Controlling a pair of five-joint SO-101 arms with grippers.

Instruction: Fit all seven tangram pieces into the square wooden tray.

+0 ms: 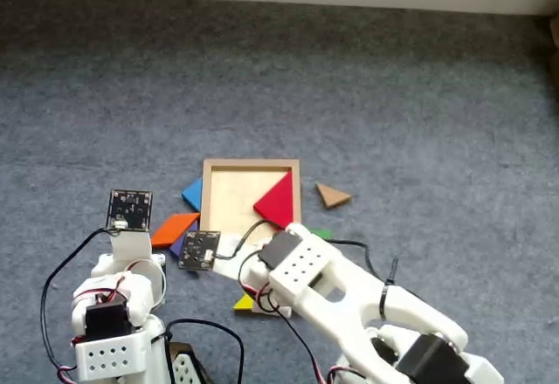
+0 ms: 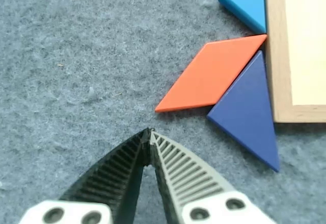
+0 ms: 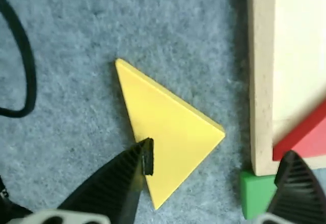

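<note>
Right tool (image 3: pixel 219 163), jaws apart, straddles the yellow triangle (image 3: pixel 163 127) lying just outside the tray (image 3: pixel 261 81), apparently set to grasp it, while left tool (image 2: pixel 150 137), closed on nothing, hangs near the orange parallelogram (image 2: pixel 214 74) touching the tray's outer edge, with the red triangle (image 3: pixel 305 132) already inside the tray.

— The grey carpet-like cloth table cover (image 2: pixel 76 56) looks rough and fuzzy.
— And the square pale wooden tray (image 3: pixel 261 81) is smooth, matt. The yellow triangular tangram piece (image 3: pixel 168 132): smooth, matt too. The left gripper (image 2: pixel 149 136): ribbed black plastic.
</note>
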